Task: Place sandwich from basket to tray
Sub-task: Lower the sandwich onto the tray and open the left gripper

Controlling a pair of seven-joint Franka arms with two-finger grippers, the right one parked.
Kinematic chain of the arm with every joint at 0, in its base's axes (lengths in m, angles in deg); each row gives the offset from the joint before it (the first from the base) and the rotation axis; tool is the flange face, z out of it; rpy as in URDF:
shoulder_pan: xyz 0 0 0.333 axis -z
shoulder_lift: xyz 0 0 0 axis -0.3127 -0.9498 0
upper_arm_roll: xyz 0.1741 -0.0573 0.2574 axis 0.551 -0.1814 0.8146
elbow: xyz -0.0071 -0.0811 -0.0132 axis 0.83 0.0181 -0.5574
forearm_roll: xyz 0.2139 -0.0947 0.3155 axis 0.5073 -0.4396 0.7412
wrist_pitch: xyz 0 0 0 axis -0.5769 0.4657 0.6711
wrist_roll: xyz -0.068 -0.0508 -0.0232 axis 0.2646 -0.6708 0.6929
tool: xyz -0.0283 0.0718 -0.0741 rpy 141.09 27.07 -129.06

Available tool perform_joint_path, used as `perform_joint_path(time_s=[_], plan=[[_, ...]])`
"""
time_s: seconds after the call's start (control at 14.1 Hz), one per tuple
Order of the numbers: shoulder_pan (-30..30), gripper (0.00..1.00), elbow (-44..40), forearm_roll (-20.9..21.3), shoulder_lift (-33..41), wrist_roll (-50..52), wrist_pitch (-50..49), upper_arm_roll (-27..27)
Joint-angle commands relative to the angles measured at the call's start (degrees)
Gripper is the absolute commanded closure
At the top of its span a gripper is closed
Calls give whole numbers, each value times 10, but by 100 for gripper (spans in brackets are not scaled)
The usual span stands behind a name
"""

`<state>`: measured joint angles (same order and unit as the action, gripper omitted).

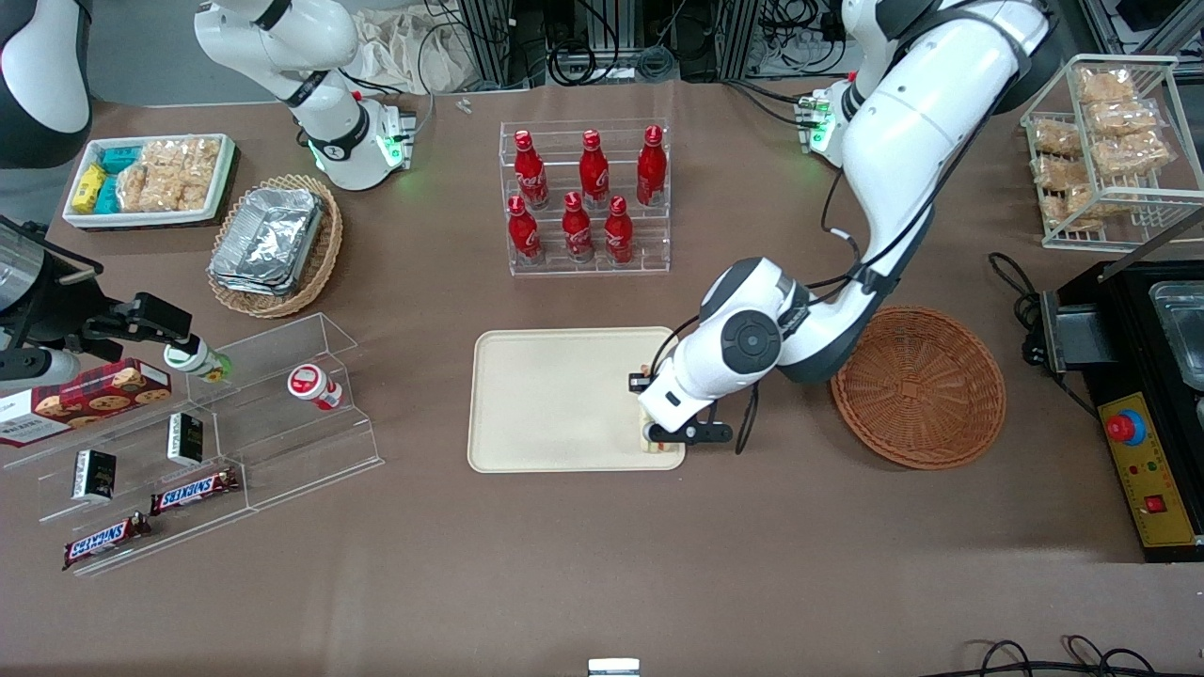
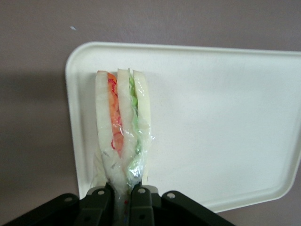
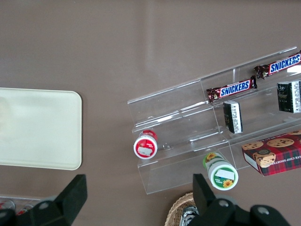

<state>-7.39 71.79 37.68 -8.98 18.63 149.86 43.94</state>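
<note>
Across the whole front view runs a brown table cloth point(image 1: 602, 564), with cables and metal framing along the upper edge of the frame. At upper centre stands a clear stepped rack of red bottles point(image 1: 585, 197). At upper left sits a white bin of snacks point(image 1: 150, 179), with a pale wicker basket of foil containers point(image 1: 275, 246) just below and inward of it. At lower left is a clear acrylic shelf point(image 1: 207, 442) with Snickers bars point(image 1: 193, 489), a biscuit box point(image 1: 89, 395) and small jars. At upper right a wire rack of bagged snacks point(image 1: 1110, 141); at right edge a black appliance with a red button point(image 1: 1143, 423).

The tray point(image 1: 555, 395) lies at centre frame. The basket point(image 1: 920, 385), reddish-brown wicker, sits right of centre, well apart from the tray, with nothing seen in it.

The gripper point(image 1: 658, 434) hangs over the tray's lower right corner in the front view. The sandwich point(image 2: 121, 122) is clamped at its narrow end between the fingertips point(image 2: 140, 193), which are closed tight on it through its clear wrap. The wedge extends away from the fingers over the tray surface, near the tray's rim at that corner; orange filling shows in one seam, green in the other. Whether it touches the tray, I cannot tell.
</note>
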Motion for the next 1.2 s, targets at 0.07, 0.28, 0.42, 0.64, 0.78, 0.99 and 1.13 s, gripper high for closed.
perform_joint_path(time_s=[0.07, 0.28, 0.42, 0.64, 0.78, 0.99, 1.13], plan=[[15, 83, -19, 16, -15, 3, 9, 10], [15, 46, -20, 17, -16, 1, 10, 10], [16, 15, -21, 17, -17, 2, 9, 10], [17, 1, -21, 16, -9, 9, 4, 10], [6, 1, -22, 10, 14, 12, -15, 10], [-11, 1, -30, 12, 64, 34, -103, 10], [-36, 1, -29, 13, 105, 35, -170, 10]])
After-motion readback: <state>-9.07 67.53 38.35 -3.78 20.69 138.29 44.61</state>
